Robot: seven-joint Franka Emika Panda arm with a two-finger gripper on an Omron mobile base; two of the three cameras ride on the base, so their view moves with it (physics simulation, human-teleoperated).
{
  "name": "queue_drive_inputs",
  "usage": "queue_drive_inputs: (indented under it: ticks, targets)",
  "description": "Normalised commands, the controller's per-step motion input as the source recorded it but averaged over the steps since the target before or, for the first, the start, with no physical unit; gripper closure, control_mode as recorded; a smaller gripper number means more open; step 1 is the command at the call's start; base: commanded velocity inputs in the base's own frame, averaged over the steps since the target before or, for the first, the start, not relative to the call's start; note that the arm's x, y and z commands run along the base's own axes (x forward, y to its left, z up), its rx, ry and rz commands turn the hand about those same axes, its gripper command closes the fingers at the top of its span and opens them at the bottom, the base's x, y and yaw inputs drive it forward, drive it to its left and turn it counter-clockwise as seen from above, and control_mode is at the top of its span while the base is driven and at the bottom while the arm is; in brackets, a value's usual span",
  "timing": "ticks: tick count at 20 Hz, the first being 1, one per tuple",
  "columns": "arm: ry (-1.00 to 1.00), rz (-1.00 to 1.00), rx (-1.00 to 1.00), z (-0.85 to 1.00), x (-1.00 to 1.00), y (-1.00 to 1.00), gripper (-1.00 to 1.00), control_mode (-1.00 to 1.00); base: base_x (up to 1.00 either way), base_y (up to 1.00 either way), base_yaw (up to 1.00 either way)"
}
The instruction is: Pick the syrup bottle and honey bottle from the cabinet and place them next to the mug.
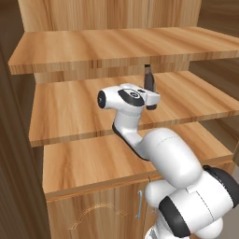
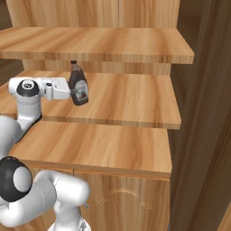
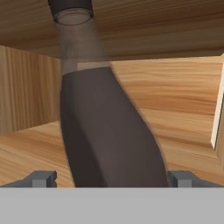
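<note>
I have the gripper spread wide around the syrup bottle, upright on the cabinet's middle shelf. Next, I judge, comes closing squarely, then lifting.

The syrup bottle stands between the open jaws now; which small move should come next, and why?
Probably close the jaws on the syrup bottle. In the hand view its dark body sits between the two fingertips, which stand apart on either side with small gaps, so the gripper looks already lined up. The bottle stands upright on the cabinet shelf, so squeezing before lifting seems right.
</note>
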Motion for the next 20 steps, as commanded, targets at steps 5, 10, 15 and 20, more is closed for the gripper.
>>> queue_drive_inputs:
  ticks: [5,10,15,20]
  targets:
    - [0.00,0.00,0.00,0.00,0.00,-0.01,-1.00,-1.00,0.00,0.00,0.00]
    - [0.00,0.00,0.00,0.00,0.00,0.00,-1.00,-1.00,0.00,0.00,0.00]
    - [0.00,0.00,0.00,0.00,0.00,0.00,1.00,-1.00,0.00,0.00,0.00]
    - [0.00,0.00,0.00,0.00,0.00,0.00,1.00,-1.00,0.00,0.00,0.00]
